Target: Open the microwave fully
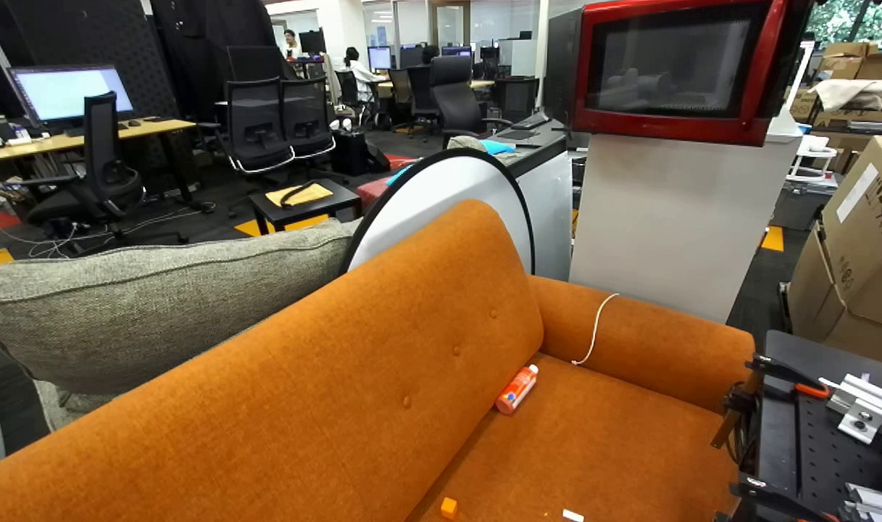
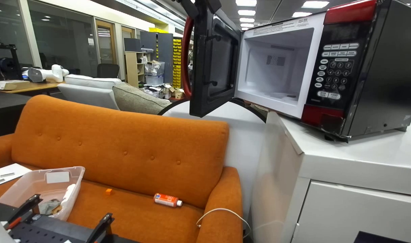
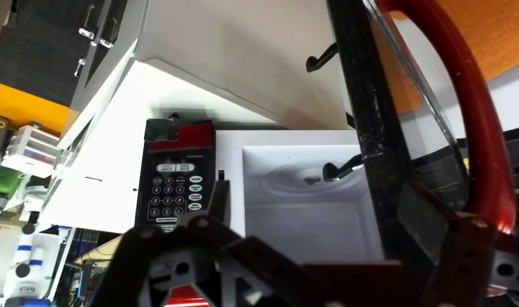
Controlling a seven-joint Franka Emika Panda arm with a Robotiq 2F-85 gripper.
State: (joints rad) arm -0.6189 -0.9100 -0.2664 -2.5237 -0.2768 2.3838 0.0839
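1. Gripper (image 3: pixel 317 187) sits along the bottom of the wrist view: two fingers (image 3: pixel 220 204) spread wide, nothing clamped between them. Finger at frame right overlaps the door (image 3: pixel 368 111); contact unclear.
2. Same view: one microwave (image 3: pixel 231 153) at center, on one white cabinet (image 3: pixel 101 194). One door, swung out, right of center, with two black latch hooks (image 3: pixel 321 59) and one red handle (image 3: pixel 476 106). One keypad (image 3: pixel 167 192), left of center.
3. In an exterior view: one orange sofa (image 1: pixel 354 362) across the bottom. On it: one orange bottle (image 1: pixel 517 389), one orange cube (image 1: pixel 448 507), one white cord (image 1: pixel 595 332) over the arm. One gray cushion (image 1: pixel 172 304), left. Two people (image 1: pixel 361 70), small, upper left of center. Microwave upper right, door's outer face showing.
4. Same view, lower right: two black clamps (image 1: pixel 781 368) on one black perforated board (image 1: pixel 821 442).
5. In an exterior view: one clear plastic bin (image 2: pixel 77 179), lower left; two clamps, lower left too. Bottle and cube, one each, lower left of center. Microwave upper right, door swung toward frame left, white interior exposed, keypad right of it.
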